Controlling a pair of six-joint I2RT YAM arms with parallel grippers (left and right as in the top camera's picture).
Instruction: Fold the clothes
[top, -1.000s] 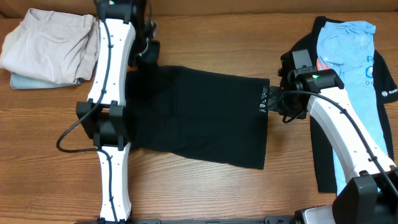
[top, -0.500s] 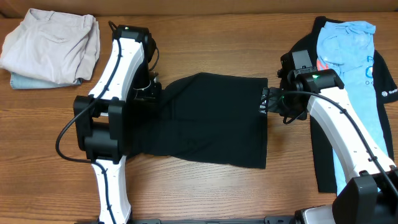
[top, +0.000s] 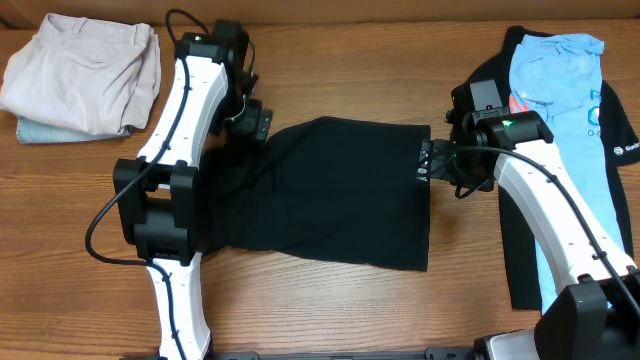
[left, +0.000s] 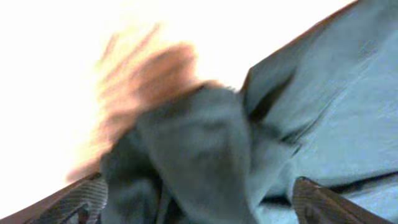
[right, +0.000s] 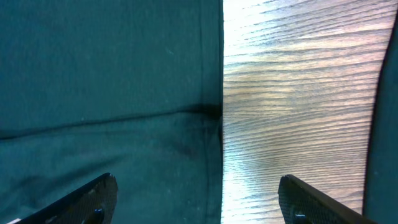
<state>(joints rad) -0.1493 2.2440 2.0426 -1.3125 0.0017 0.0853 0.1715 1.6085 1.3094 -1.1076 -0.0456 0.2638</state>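
The black T-shirt (top: 330, 190) lies spread across the middle of the table, its upper left part bunched into folds. My left gripper (top: 258, 122) hovers at that bunched corner. In the left wrist view its fingers (left: 74, 199) stand wide apart, open, with crumpled black cloth (left: 199, 143) below and between them. My right gripper (top: 428, 160) is open over the shirt's right edge. In the right wrist view the hem (right: 214, 74) runs between its two fingertips (right: 93, 199), with wood to the right. More clothes lie at the far right: a light blue tee (top: 560, 90) on a black shirt (top: 625, 140).
A beige folded garment (top: 85, 70) rests on a pale blue folded one (top: 40, 130) at the back left corner. Bare wood table (top: 330, 310) runs along the front edge and in a strip between the black T-shirt and the right-hand pile.
My left gripper came down from the back onto the shirt's upper left, opened and let go of the cloth, leaving it bunched. The right arm has stayed still.
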